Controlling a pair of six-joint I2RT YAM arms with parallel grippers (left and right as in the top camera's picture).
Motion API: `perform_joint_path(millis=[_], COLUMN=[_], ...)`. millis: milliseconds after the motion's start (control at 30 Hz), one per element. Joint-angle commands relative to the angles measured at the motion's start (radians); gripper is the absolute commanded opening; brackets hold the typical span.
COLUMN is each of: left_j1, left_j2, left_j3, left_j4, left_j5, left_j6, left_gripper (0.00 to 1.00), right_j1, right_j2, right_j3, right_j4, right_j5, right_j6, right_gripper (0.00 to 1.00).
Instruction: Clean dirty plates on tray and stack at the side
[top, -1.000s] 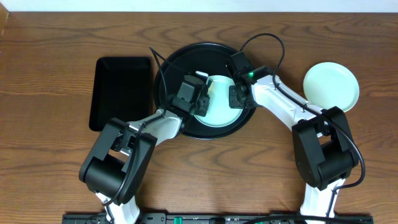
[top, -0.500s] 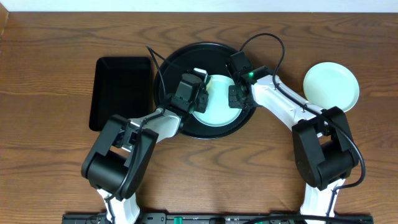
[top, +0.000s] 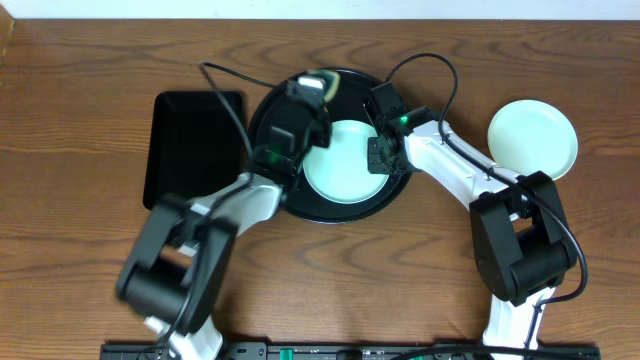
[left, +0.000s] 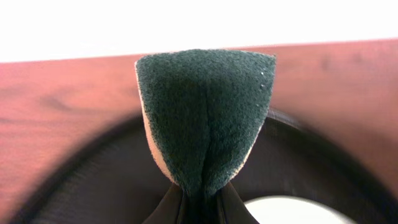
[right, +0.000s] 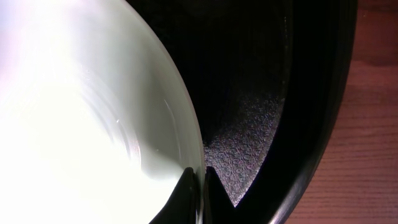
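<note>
A pale turquoise plate (top: 345, 165) lies in the round black tray (top: 270, 110). My right gripper (top: 375, 158) is shut on that plate's right rim; in the right wrist view its fingertips (right: 200, 186) pinch the plate's edge (right: 81, 112) over the tray floor (right: 261, 81). My left gripper (top: 312, 100) is shut on a dark green sponge (top: 322, 84) and hangs over the tray's far rim, off the plate. From the left wrist the sponge (left: 205, 118) stands up out of the gripper (left: 202, 208), with the plate's edge (left: 298, 213) low on the right. A second pale plate (top: 532, 138) sits on the table at the right.
A rectangular black tray (top: 195, 148) lies left of the round tray. Cables loop over the round tray's far side (top: 425, 65). Both arm bases stand at the table's near edge.
My left gripper has lifted the sponge off the plate and swung it back toward the tray's far rim, baring more of the plate. The right gripper keeps its hold on the rim.
</note>
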Motion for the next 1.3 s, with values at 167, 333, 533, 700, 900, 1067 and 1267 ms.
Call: perform_joint_path(millis=[167,333,533,700,900,1067,1267], left_j1=[0.190,0.380,0.546,0.589,0.632,0.692,0.758], left_j2=[-0.355,-0.488,-0.500,-0.491,-0.497,-0.521,-0.649], left_j3=[-0.002,-0.002,-0.002,-0.002,-0.002,-0.002,-0.002], left_j4=[-0.334,-0.660,-0.944,-1.086,-1.103,-1.135,-1.235], left_j5=[-0.069,-0.069,0.080,0.123,0.157,0.242,0.229], left_j6=[0.008,-0.132,-0.183,-0.182,-0.183,-0.182,-0.137], left_gripper=[0.08,0.08,0.09,0.09,0.09,0.08,0.08], right_j1=[0.010,0.010,0.012,0.020,0.082,0.179,0.301], right_j2=[0.004,-0.004,-0.010,-0.010,-0.010,-0.001,0.052], right_j3=[-0.011,0.006,0.203,0.415,0.533,0.531,0.531], right_j4=[0.003,0.037,-0.008,-0.074,-0.044,0.077,0.265], right_j5=[0.010,0.016,0.098,0.187,0.202,0.224,0.349], right_j6=[-0.019,-0.045,-0.159,-0.240,-0.274,-0.268,-0.281], right_gripper=[0.01,0.01,0.01,0.01,0.01,0.01,0.01])
